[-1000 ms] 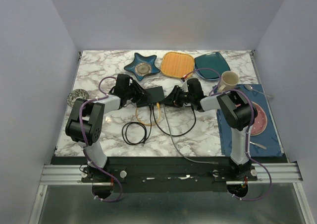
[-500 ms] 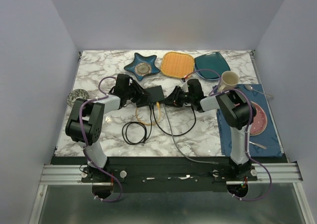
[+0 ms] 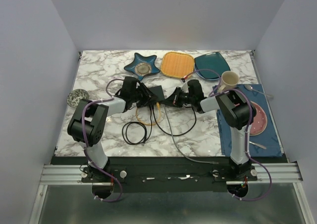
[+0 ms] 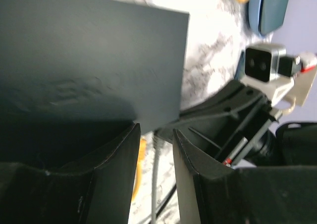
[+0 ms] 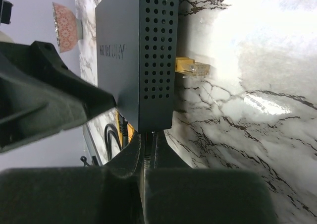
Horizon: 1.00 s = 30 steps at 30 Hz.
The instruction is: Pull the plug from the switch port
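Note:
The switch [image 3: 157,91] is a flat black box in the middle of the marble table, with a perforated side [image 5: 158,50]. My right gripper [image 5: 147,137] is shut on the thin grey plug at the switch's near edge, and its cable [image 3: 173,135] trails toward the front. My left gripper [image 4: 156,135] stands open at the switch's [image 4: 89,60] corner. The grey cable [image 4: 155,174] shows through its gap, beyond the fingers. A yellow plug [image 5: 190,67] sticks out of another side. From above, the left gripper [image 3: 145,99] and right gripper [image 3: 170,100] flank the switch.
A yellow cable [image 3: 143,119] and a coiled black cable [image 3: 134,133] lie in front of the switch. Behind it are a star dish [image 3: 142,67], an orange plate [image 3: 177,64] and a teal plate [image 3: 212,64]. A cup [image 3: 229,80] and a blue mat [image 3: 237,140] are on the right.
My right gripper has closed on the grey plug. My left arm has moved right, bringing its gripper up against the switch.

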Tool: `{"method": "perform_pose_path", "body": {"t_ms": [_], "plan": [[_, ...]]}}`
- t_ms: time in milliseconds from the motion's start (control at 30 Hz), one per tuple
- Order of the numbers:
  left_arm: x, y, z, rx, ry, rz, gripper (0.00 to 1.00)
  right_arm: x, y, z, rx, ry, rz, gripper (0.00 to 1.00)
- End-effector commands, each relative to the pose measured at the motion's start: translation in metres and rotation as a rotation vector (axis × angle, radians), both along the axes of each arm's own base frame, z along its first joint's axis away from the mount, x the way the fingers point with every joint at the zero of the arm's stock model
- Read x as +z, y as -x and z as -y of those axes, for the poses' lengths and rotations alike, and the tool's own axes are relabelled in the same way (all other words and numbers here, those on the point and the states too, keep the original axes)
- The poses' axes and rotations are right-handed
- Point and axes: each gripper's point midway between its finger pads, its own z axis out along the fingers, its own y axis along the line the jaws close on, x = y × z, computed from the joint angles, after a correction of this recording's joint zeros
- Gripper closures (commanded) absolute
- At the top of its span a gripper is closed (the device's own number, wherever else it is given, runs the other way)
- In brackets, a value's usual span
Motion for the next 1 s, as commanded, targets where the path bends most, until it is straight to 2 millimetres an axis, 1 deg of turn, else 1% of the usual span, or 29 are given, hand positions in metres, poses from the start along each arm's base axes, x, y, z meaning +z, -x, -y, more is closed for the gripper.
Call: {"method": "perform_pose_path", "body": {"t_ms": [0, 133, 300, 500, 700, 967], "plan": [[-0.019, 0.033, 0.024, -0.084, 0.009, -0.103, 0.52, -0.007, 0.014, 0.004, 0.033, 0.023, 0.008, 0.99], [-0.024, 0.035, 0.028, -0.088, 0.015, -0.117, 0.52, -0.005, 0.015, 0.005, 0.038, 0.022, 0.011, 0.99], [-0.037, 0.034, 0.020, -0.051, -0.027, -0.140, 0.52, -0.004, 0.018, 0.004, 0.055, 0.024, 0.017, 0.99], [-0.045, 0.028, 0.011, -0.010, -0.060, -0.159, 0.52, -0.004, 0.028, 0.004, 0.086, 0.040, 0.021, 0.99], [-0.044, 0.020, 0.007, 0.029, -0.065, -0.160, 0.52, -0.006, 0.044, -0.001, 0.131, 0.072, 0.015, 0.99], [-0.036, 0.010, 0.007, 0.045, -0.051, -0.146, 0.52, -0.004, 0.054, 0.002, 0.152, 0.103, 0.004, 0.99]]}}
